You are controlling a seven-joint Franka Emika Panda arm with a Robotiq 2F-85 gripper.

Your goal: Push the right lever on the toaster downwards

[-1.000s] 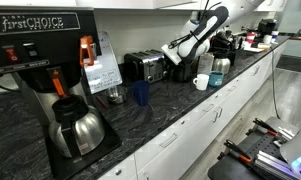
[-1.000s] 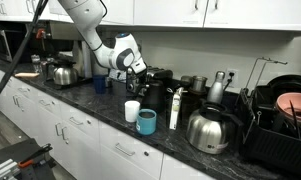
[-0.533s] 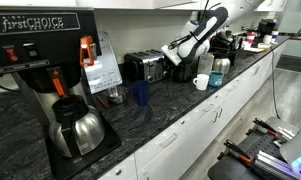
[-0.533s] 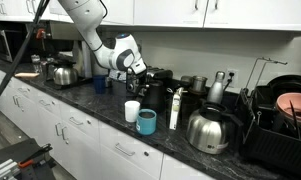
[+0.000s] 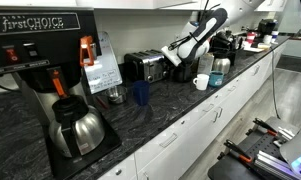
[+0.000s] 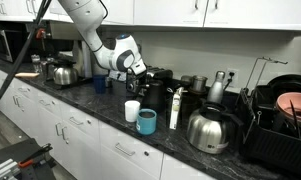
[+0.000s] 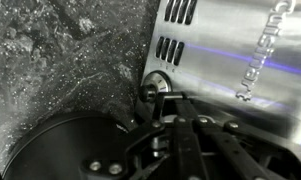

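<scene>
No change is seen over the last second: the gripper [image 5: 173, 52] is kept at the right end of the steel toaster [image 5: 142, 67], far back on the countertop [image 5: 160, 120]. Its jaws are shut. The lever is judged not yet pushed down.

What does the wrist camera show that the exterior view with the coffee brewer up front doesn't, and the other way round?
Only the wrist view: vent slots, faint lettering on a steel wall, and a small round metal part below the slots.
Only the exterior view: the coffee brewer, its steel carafe, a white mug and the arm.
Both: the toaster, the gripper close beside it, and the dark speckled counter.
</scene>
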